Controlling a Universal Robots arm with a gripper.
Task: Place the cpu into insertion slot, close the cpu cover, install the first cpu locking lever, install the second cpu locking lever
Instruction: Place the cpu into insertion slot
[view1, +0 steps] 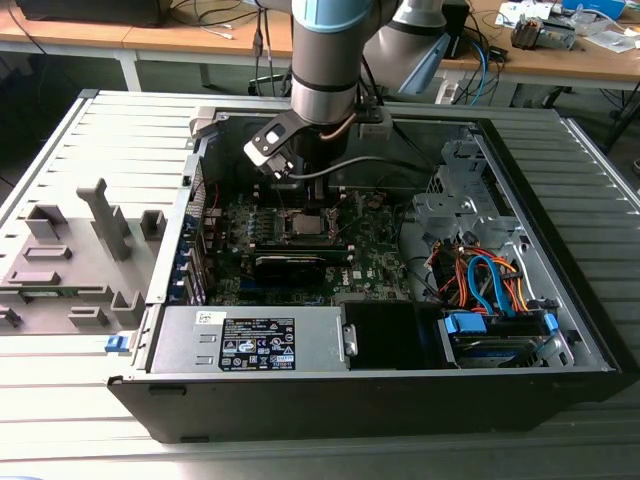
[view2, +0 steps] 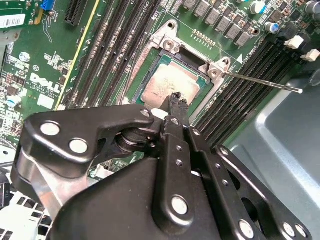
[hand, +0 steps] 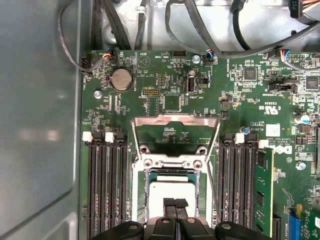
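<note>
— While the arm (view1: 325, 60) hangs over the open computer case (view1: 560, 330), what sits around the cpu (hand: 172, 192)?

— Long black memory slots (hand: 105, 185) run along two sides of its socket. A green memory stick (hand: 263, 190) stands in one of them. A round battery (hand: 121, 79) sits on the green board (hand: 150, 107), past the socket. In the exterior view a long black card (view1: 300, 265) lies just beside the socket. A grey power box (view1: 250, 340) sits along the wall nearest the camera. Blue and orange wires (view1: 490, 280) bunch up at the exterior view's right.

— Does anything stand in the way?

— The cpu cover (hand: 175, 131) is tipped up and open on the battery side of the socket. You can see the board through its square hole. A thin metal rod (view2: 262, 82) sticks out from a corner of the socket, over the memory slots. The pincer (view2: 175, 102) hangs right over the cpu and hides one edge of it.

— Where is the cpu, and which way does it point?

— It lies flat inside the socket, silver top up. It is square, so no side is longer. Its edges run in line with the memory slots.

— And the pincer?

— Its two fingers are pinched together with nothing between them. The tips are right above the silver top, near one edge. I cannot tell if they touch it.
</note>
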